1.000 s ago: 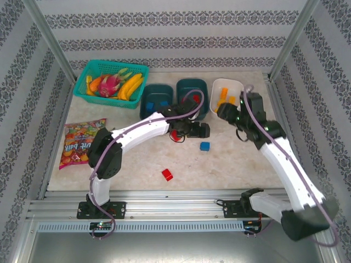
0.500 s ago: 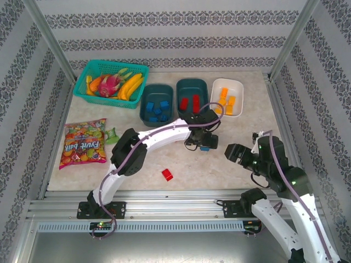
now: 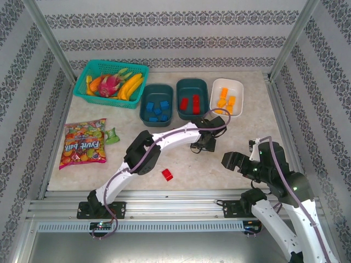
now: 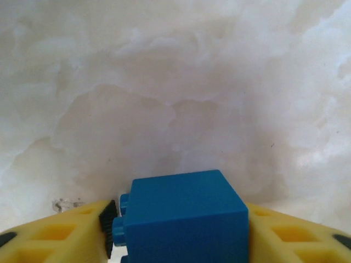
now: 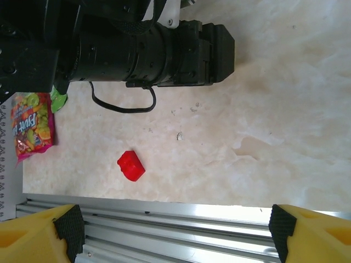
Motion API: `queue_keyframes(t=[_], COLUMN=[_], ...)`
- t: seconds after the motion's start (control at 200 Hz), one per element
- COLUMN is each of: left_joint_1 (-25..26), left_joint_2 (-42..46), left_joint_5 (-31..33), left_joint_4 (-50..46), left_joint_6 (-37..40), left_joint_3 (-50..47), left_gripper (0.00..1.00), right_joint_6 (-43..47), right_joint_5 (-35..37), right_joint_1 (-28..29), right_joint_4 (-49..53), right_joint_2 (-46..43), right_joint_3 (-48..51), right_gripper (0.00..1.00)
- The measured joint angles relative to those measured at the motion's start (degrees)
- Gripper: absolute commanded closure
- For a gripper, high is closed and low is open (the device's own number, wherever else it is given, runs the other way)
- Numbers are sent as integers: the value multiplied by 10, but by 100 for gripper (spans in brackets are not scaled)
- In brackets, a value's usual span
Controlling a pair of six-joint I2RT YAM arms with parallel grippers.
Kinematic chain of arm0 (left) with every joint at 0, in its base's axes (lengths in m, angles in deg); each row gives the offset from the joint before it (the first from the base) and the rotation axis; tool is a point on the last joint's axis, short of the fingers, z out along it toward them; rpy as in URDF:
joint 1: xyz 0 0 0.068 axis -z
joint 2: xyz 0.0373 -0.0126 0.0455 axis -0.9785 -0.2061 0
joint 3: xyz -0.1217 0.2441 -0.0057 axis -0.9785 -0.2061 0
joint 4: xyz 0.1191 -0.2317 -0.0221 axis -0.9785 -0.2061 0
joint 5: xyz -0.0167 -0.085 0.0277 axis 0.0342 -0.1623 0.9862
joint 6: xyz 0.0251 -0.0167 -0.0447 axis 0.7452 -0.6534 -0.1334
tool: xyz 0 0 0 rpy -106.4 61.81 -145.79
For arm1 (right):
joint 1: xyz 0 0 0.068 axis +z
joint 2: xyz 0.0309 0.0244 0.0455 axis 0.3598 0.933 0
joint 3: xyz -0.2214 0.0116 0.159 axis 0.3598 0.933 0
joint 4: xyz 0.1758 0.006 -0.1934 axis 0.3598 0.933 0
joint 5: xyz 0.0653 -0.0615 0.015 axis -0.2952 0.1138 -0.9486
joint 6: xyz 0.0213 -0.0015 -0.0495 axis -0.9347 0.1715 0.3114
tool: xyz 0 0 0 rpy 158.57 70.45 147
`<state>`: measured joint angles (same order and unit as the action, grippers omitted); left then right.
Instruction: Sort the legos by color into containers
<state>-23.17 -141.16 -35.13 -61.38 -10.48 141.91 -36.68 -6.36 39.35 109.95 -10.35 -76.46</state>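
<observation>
Since a second ago the left hand (image 3: 205, 143) has come down to the loose blue brick (image 4: 186, 211) and closed on it. The right hand (image 3: 229, 160) has drawn back from the white tub (image 3: 237, 87) towards the arm bases.

The left hand now has the blue brick clamped between its yellow fingers (image 4: 60, 235), one pressed to each side, studs facing left in the wrist view. Pale worktop (image 3: 247, 126) lies beyond the brick. I cannot tell whether the brick still rests on the worktop or is just clear of it.

The right hand sits to the right of the left hand and a little nearer the bases, apart from it. Its jaws stand wide with nothing between the pads (image 5: 68, 224).

Nearer the bases and to the left of the left hand, a single red brick (image 3: 167, 175) lies alone on the worktop.

Beyond the left hand the three tubs stand in a row:
- Straight ahead is the teal tub with red bricks (image 3: 192, 82).
- To its left is the teal tub with blue bricks (image 3: 156, 123).
- To its right is the white tub, with orange bricks (image 3: 226, 100) inside.

Well off to the left lie a candy bag (image 3: 84, 142) and a small green piece (image 3: 111, 135) just beside it. Past those, in the far left corner, is a teal basket (image 3: 90, 68) of toy fruit (image 3: 118, 83).
</observation>
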Motion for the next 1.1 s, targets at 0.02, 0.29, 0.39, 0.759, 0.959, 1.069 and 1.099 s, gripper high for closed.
queue_keyframes(t=[0.02, 0.29, 0.39, 0.759, 0.959, 1.069, 1.099], left_joint_1=[1, 0, -10, -183, -277, -313, -320], left_joint_2=[0, 17, 58, 215, 167, 99, 81], left_joint_5=[3, 35, 37, 32, 8, -6, -10], left_joint_4=[0, -14, -21, -23, -7, 6, 9], left_joint_6=[0, 1, 1, 31, 56, 68, 70], left_joint_3=[0, 0, -9, -39, -34, 18, 35], left_gripper=[53, 54, 54, 54, 53, 53, 53], right_joint_6=[0, 5, 5, -1, -1, -10, -12], right_joint_5=[-1, -31, -65, -125, -71, -49, -44], right_joint_1=[0, 0, 0, 35, 86, 97, 98], right_joint_4=[0, -14, -59, -276, -381, -431, -441], right_joint_2=[0, 0, 3, 157, 289, 344, 359], right_joint_3=[0, 0, 3, 14, -3, -16, -23], right_gripper=[11, 13, 13, 12, 11, 11, 11])
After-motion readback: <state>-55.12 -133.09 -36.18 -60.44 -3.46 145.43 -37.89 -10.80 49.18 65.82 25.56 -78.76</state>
